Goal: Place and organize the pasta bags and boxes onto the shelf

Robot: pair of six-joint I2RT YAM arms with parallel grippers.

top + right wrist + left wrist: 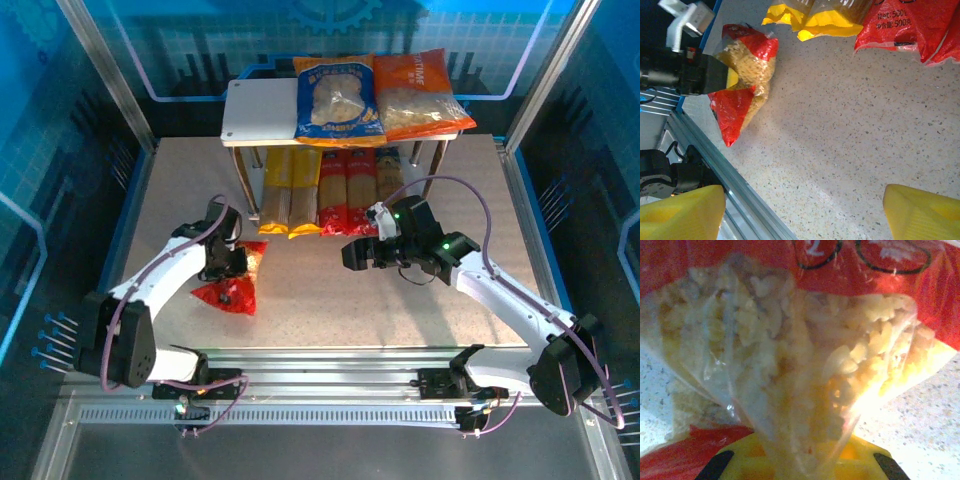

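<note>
Red bag gripped, shelf trip still to make.
The left gripper [236, 262] pinches the red bag [228, 290] at its bunched middle, bag sagging just below it; the right gripper [356, 252] gapes empty. Next, likely: lift and carry forward to the shelf [250, 118] — bare top-left corner.

Top view bright, even, sharp; soft shadow under shelf [255, 110] at 12. Left-wrist view blown out twd 5, red bag [790, 365] v. close, blurry. Right-wrist view crisp; fingers [680, 215] at 5 & 7 soft.
</note>
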